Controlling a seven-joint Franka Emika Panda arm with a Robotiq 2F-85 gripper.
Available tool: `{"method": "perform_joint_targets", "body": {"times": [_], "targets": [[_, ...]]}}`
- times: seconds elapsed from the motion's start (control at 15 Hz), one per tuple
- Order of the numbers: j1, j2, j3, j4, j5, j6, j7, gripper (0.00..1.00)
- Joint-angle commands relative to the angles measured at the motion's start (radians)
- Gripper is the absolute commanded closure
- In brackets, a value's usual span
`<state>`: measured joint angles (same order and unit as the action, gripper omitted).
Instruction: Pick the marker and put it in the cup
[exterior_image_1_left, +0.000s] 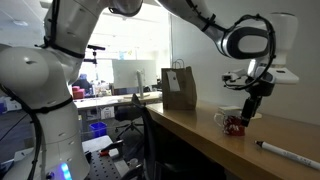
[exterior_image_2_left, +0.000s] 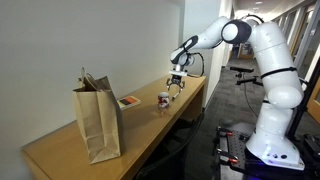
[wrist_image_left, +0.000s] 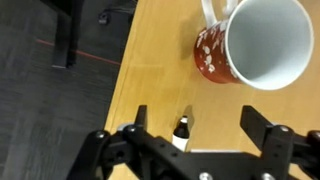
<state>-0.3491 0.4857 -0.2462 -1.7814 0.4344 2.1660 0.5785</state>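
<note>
Exterior views face oppositely along table (exterior_image_1_left: 205, 135), sharing cup (exterior_image_1_left: 233, 122); wrist looks down.

No legible text, brand, number or sign in any view. Pattern on red mug (wrist_image_left: 213, 52): pale speckles only, no lettering. Small multicoloured book (exterior_image_2_left: 127, 101) on table (exterior_image_2_left: 60, 150) beside paper bag (exterior_image_2_left: 98, 122): print too small to read.

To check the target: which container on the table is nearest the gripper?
The red, white-patterned mug; the gripper hangs close by it, whereas the tall brown paper bag stands farther along the table.
</note>
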Motion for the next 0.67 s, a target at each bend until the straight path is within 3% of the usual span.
{"method": "perform_joint_targets", "body": {"times": [0.0,0.6], "targets": [[-0.007,0.088,-0.03,0.105,0.028,-0.052,0.086,0.0],[-0.035,0.193,-0.036,0.192,0.041,-0.021,0.099,0.0]]}}
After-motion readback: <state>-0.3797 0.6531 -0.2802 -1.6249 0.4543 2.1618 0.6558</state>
